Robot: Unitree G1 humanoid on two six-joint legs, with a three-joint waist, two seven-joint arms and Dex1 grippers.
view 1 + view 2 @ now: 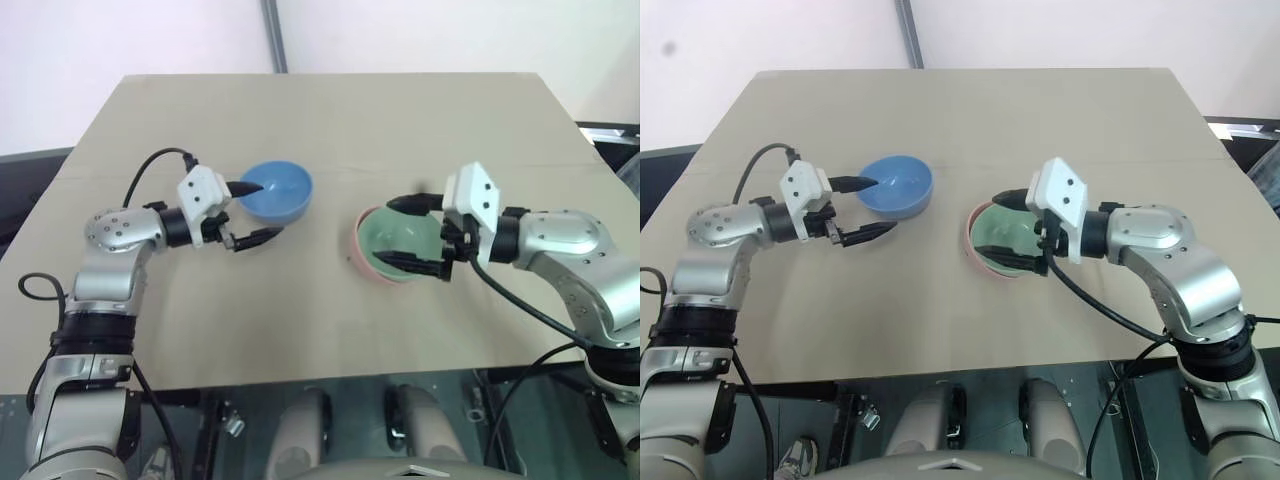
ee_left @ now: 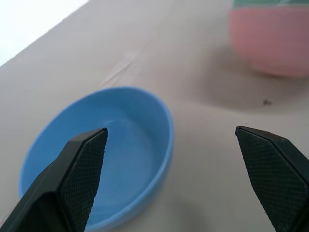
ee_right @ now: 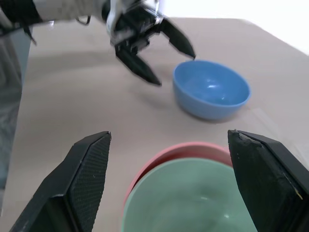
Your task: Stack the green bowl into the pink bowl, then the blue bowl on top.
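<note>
2 grippers gape empty: left gripper (image 1: pixel 248 212) by blue bowl (image 1: pixel 276 191), right gripper (image 1: pixel 407 233) over green bowl (image 1: pixel 397 237) nested in pink bowl (image 1: pixel 362 252).

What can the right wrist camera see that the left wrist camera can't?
The right wrist view looks down into the green bowl nested in the pink bowl, between the open right claw, and it sees the left claw reaching toward the blue bowl.

The left wrist view sees the pink bowl's outer side, and one finger of the open left claw over the blue bowl's rim.

Both show all three bowls on the tan table.
</note>
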